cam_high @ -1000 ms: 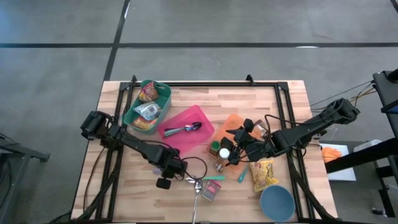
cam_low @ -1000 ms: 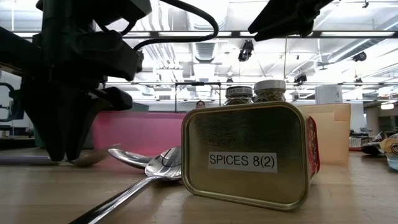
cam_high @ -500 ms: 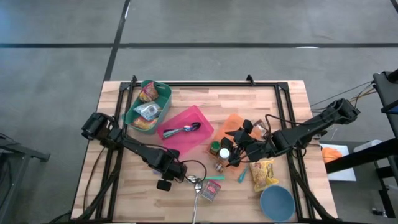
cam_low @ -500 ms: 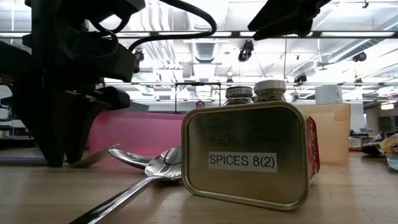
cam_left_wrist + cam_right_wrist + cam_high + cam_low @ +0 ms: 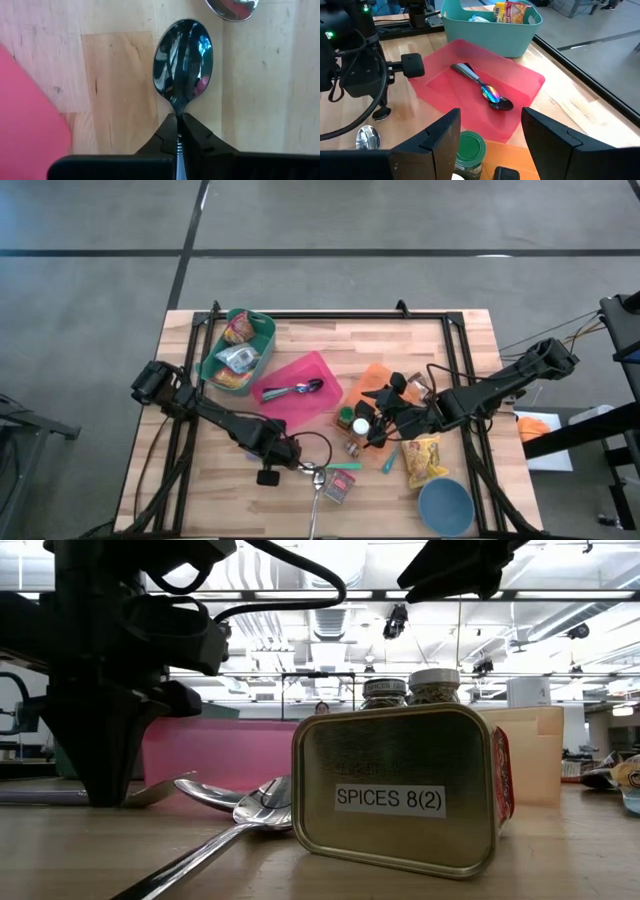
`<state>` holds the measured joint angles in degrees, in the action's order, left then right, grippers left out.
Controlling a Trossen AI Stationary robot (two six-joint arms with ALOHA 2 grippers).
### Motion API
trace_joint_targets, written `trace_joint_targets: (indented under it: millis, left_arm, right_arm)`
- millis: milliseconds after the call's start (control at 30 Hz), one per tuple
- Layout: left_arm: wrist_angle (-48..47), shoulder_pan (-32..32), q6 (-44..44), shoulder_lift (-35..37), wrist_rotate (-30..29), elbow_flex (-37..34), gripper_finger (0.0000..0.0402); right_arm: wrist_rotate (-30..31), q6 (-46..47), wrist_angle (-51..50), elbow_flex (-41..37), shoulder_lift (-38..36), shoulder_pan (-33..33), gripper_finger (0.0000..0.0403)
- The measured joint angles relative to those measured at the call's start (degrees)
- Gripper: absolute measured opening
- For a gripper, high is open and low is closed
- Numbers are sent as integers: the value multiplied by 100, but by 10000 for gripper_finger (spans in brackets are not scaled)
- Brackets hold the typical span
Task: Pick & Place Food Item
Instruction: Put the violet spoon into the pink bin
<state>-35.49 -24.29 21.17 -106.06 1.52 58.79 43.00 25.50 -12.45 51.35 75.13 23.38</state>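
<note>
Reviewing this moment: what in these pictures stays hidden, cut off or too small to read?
- Spoon handle: left wrist view, hidden behind the left gripper.
- Spice jars: low view, bodies hidden behind the spice tin.
- Snack bag print: high view, too small.

high: straight down, whole table
low: table level, close behind tin
wrists: close; both see pink tray
</note>
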Motion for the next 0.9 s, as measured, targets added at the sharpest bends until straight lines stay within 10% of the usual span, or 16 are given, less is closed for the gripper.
trace_joint_targets:
  millis: [900]
  left_arm:
    - [-739, -96, -33, 419, -25, 679, 0]
  right_arm:
    - [-6, 0, 70, 0, 0, 0, 208]
